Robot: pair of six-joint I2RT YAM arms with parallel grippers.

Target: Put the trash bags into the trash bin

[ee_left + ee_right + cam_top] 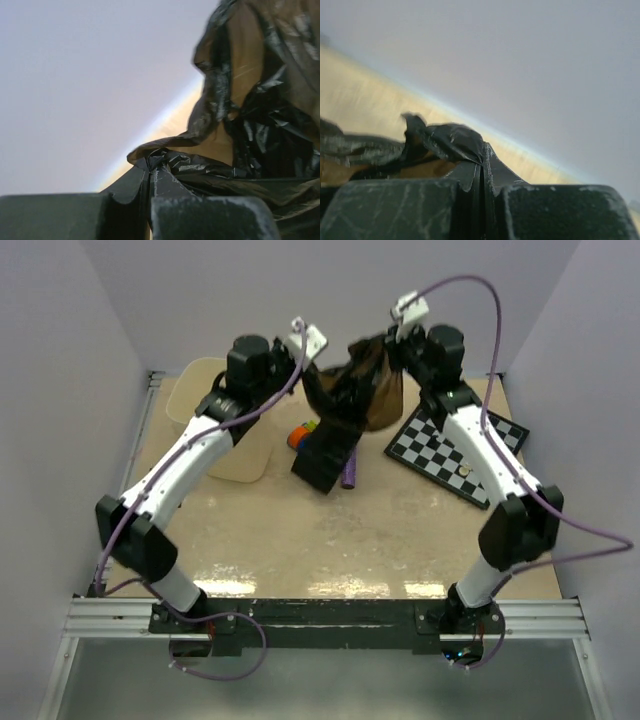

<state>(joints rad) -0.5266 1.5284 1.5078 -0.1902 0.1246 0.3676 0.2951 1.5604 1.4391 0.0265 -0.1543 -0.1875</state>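
A dark brown-black, glossy trash bag [355, 390] hangs in the air at the back middle of the table, stretched between both grippers. My left gripper [308, 372] is shut on the bag's left edge; the left wrist view shows the film [260, 125] pinched at the fingertips [149, 167]. My right gripper [396, 358] is shut on the bag's right edge, with crumpled film [447, 140] bunched at its tips [482, 150]. The cream-beige trash bin [205, 390] stands at the back left, partly hidden under the left arm, to the left of the bag.
Under the hanging bag lie a purple cylinder [350, 473] and an orange and multicoloured object [300, 433]. A black-and-white chequered board [455, 455] lies at the right under the right arm. Walls close in the table on three sides.
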